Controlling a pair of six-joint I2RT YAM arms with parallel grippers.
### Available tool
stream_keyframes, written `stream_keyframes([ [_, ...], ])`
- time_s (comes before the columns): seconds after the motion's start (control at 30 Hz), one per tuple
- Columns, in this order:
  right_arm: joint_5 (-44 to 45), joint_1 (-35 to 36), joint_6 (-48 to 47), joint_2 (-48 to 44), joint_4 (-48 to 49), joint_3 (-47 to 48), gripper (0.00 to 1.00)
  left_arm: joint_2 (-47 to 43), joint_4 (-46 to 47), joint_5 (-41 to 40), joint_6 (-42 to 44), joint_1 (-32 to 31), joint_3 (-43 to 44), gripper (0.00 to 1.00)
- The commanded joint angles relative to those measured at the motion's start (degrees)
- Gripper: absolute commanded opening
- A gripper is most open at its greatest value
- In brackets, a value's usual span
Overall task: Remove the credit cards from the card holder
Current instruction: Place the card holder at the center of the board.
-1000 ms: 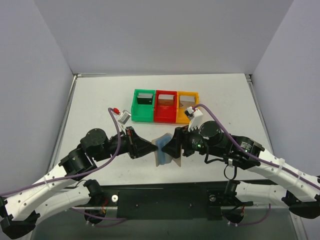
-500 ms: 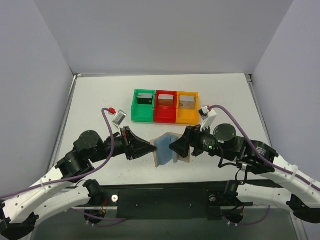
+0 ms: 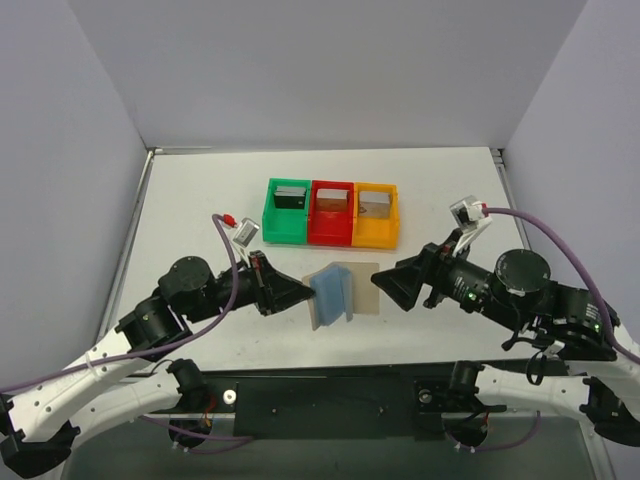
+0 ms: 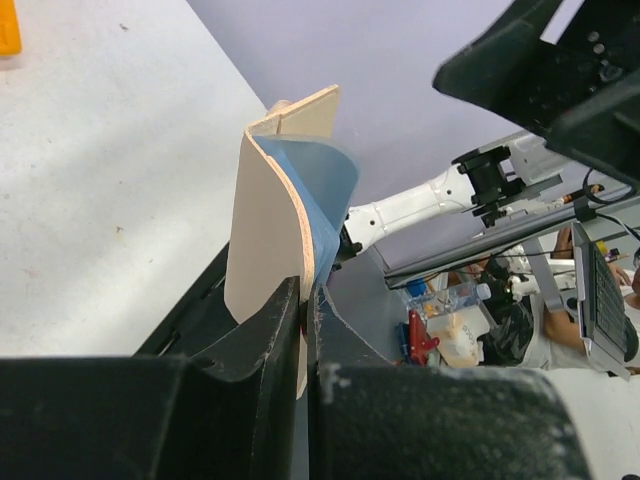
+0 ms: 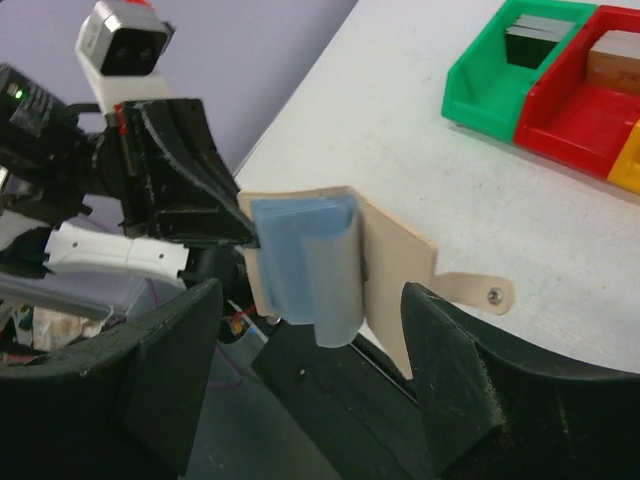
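The card holder [image 3: 332, 292] is held half open in the air above the table's front part, its blue-grey pocket panels curling away from the tan cover. My left gripper [image 3: 303, 293] is shut on its left panel; in the left wrist view the fingers [image 4: 285, 320] pinch the tan edge of the card holder [image 4: 268, 240]. My right gripper [image 3: 388, 284] is open, just right of the holder and apart from it. In the right wrist view the card holder [image 5: 305, 262] shows between the wide-apart fingers [image 5: 440, 340]. Credit cards [image 3: 290, 196] [image 3: 329, 200] [image 3: 374, 204] stand in the bins.
Green [image 3: 282, 225], red [image 3: 329, 229] and orange [image 3: 375, 232] bins stand in a row behind the holder, a thick stack in each. The holder's tan snap tab [image 5: 478, 291] sticks out in the air. The table's front edge is well below both grippers.
My right gripper has drawn back to the right, away from the card holder, and opened a little wider. The holder now fans open; my left gripper keeps its hold.
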Motion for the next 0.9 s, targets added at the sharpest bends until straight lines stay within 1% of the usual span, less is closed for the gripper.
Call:
stream_keyframes([
  [0.0,-0.3,5.52,-2.9,4.07,0.52,1.29,0.66,0.62,1.36,-2.09,0.47,-0.14,3.56,0.0],
  [0.1,3.99,13.15,-4.39,9.15,0.79,2.78,0.65,1.76,-0.13,-3.93,0.39,-0.14,4.35,0.0],
  [0.17,6.98,15.89,-4.92,12.49,-0.09,4.37,0.64,2.9,-0.93,-4.55,0.39,-0.14,4.97,0.0],
  [0.37,12.87,16.08,-3.17,15.85,-0.44,3.41,0.58,3.35,-0.14,-4.29,-0.23,-0.14,5.41,0.0],
  [0.5,15.95,16.08,-2.99,16.99,-1.23,3.23,0.51,2.65,0.47,-3.5,-0.58,-0.14,5.41,0.0],
  [0.6,17.45,15.82,-2.55,17.34,-1.76,3.14,0.43,2.2,1.18,-3.15,-0.93,-0.14,4.8,0.0],
  [0.7,17.2,15.29,-2.55,17.52,-1.94,2.97,0.41,1.68,2.23,-2.36,-1.37,-0.14,4.27,0.0],
  [0.87,16.49,14.77,-2.29,18.22,-2.02,2.79,0.41,1.94,4.51,-0.87,-2.34,-0.23,3.57,0.0],
])
